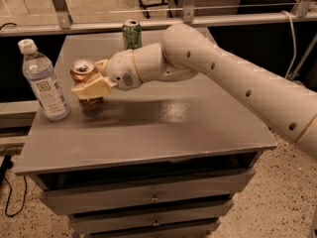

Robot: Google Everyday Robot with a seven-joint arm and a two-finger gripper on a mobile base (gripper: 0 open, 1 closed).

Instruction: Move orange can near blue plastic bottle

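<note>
The orange can (85,77) has a silver top and stands upright at the left of the grey table top (163,128). My gripper (90,86) is opening around the orange can, its cream fingers (94,89) wrapped across the can's middle. The blue plastic bottle (43,81), clear with a white cap and white label, stands upright at the table's left edge, a short gap to the left of the can. My white arm reaches in from the right across the table.
A green can (132,33) stands at the back edge of the table, behind my wrist. The table has drawers below its front edge (148,195). A metal rail (163,21) runs behind the table.
</note>
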